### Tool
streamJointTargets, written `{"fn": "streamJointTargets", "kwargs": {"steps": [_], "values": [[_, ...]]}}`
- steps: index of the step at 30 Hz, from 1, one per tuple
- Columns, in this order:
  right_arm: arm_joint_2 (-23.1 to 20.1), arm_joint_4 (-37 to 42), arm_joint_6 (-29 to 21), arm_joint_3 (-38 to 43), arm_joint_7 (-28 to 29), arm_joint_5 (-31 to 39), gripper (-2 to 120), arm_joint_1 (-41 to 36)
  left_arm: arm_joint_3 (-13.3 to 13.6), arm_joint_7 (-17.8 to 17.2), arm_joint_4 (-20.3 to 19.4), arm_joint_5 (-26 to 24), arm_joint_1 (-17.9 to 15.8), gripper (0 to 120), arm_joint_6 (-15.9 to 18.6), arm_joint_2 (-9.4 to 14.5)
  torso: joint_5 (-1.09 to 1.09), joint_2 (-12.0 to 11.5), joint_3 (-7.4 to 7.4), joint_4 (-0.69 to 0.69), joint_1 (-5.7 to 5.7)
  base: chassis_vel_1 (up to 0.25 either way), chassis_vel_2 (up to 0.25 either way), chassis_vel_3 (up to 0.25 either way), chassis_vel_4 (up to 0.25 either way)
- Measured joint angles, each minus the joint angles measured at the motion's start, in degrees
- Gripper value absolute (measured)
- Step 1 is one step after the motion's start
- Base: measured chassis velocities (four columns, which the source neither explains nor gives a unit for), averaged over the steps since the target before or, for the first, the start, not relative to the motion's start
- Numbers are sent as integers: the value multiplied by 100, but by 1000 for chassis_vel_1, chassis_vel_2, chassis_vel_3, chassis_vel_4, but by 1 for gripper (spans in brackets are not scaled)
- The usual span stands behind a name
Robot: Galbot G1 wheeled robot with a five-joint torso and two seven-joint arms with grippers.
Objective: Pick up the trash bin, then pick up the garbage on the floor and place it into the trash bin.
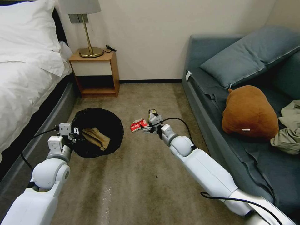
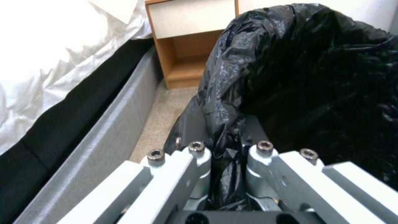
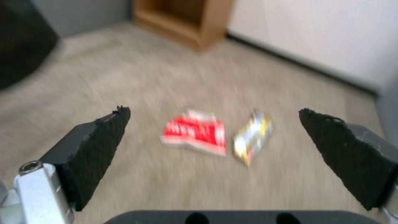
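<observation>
Two claws: left claw (image 2: 226,155) clamped on trash bin (image 1: 97,131) rim; right claw (image 3: 211,130) spread wide above snack packet (image 3: 194,132).

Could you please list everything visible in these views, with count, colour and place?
trash bin: one, black-bagged, held up off the carpet beside the bed
crumpled paper: one, brown, inside the bin
snack packet: one, red and white, on the carpet
bar wrapper: one, dark and yellow, on the carpet beside the packet
bed: one, white linen, robot's left
nightstand: one, wooden, against the wall
lamp: one, brass, on the nightstand
sofa: one, blue-grey, robot's right
plush cushion: one, brown, on the sofa
cloth: one, olive, on the sofa
left gripper: jaws shut on the bin's rim
right gripper: jaws open, above the packet
</observation>
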Motion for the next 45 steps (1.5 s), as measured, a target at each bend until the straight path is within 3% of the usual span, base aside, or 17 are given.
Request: {"fn": "streamJointTargets", "kwargs": {"steps": [10, 14, 45], "values": [[106, -359, -785, 255, 366, 329, 100, -306, -34, 5, 129, -107, 55, 6, -64, 86, 0, 0, 0, 1, 0, 0, 0, 0, 0], [155, -436, -849, 323, 434, 288, 100, -387, -51, 13, 137, -144, 91, 6, -100, 117, 0, 0, 0, 1, 0, 0, 0, 0, 0], [255, -656, -624, 584, 242, 146, 100, -491, -155, 63, 210, -207, 359, 6, -286, 158, -1, -1, 0, 1, 0, -3, 3, 2, -3]]}}
